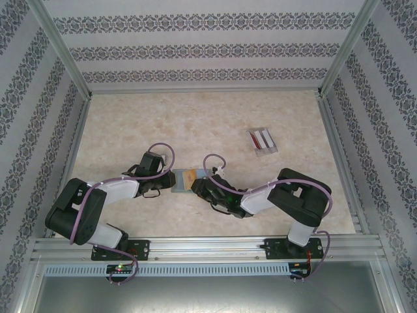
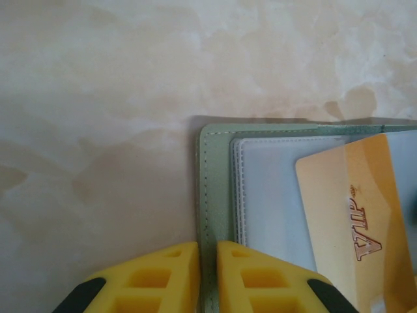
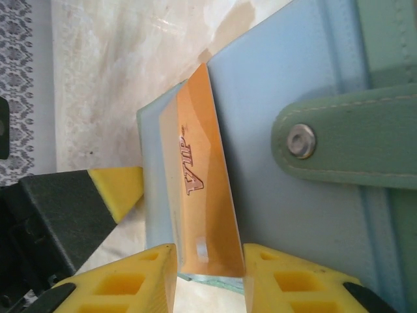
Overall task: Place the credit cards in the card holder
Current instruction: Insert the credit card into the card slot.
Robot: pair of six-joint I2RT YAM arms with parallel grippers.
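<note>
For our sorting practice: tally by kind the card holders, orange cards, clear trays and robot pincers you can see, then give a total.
card holder: 1
orange VIP card: 1
clear tray: 1
pincers: 2 (left pincer, right pincer)
Total: 5

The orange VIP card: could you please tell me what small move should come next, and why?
Probably slide the orange VIP card flat into the clear pocket: it sits tilted between the right gripper's open fingers, not seated, while the left gripper pins the card holder.

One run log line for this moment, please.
left gripper jaws shut on card holder edge | right gripper jaws open around orange VIP card over sleeve
</note>
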